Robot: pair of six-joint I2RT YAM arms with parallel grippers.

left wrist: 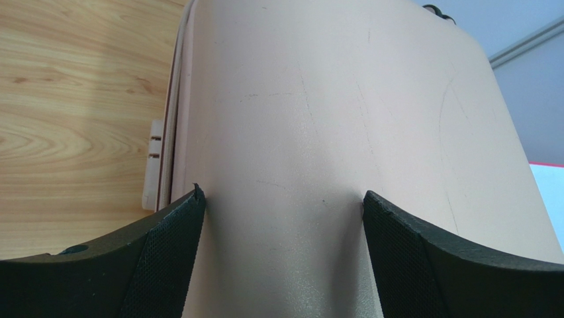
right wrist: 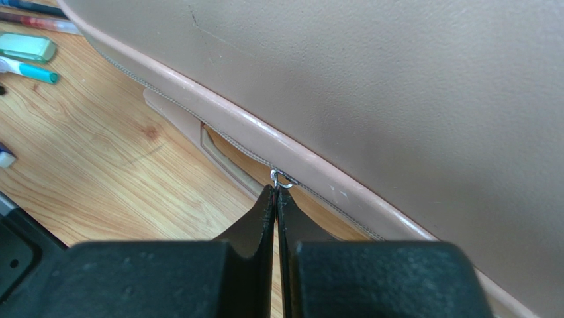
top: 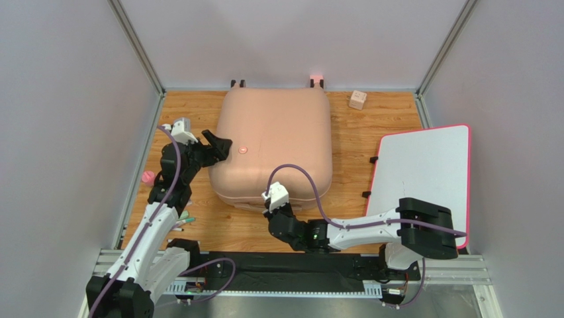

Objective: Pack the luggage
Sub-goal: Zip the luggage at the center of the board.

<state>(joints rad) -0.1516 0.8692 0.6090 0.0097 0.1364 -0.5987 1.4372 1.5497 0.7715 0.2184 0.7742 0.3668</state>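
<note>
- Lying closed and flat, the luggage (top: 271, 142) rests toward the back of the wooden table (top: 228, 228).
- Left gripper (top: 218, 147) sits over its left shell, jaws spread wide, holding its left side.
- Right gripper (right wrist: 277, 195) has its jaws pressed together, tips at the zipper ring (right wrist: 282, 179) on the near edge.

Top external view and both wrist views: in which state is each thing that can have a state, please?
Pale pink hard-shell suitcase: closed, lying flat on the wooden table.
Small metal zipper pull: on the suitcase's near-side seam, apparently pinched.
Left gripper: spread wide, holding the suitcase's left side.
Right gripper: shut on the zipper pull.
</note>
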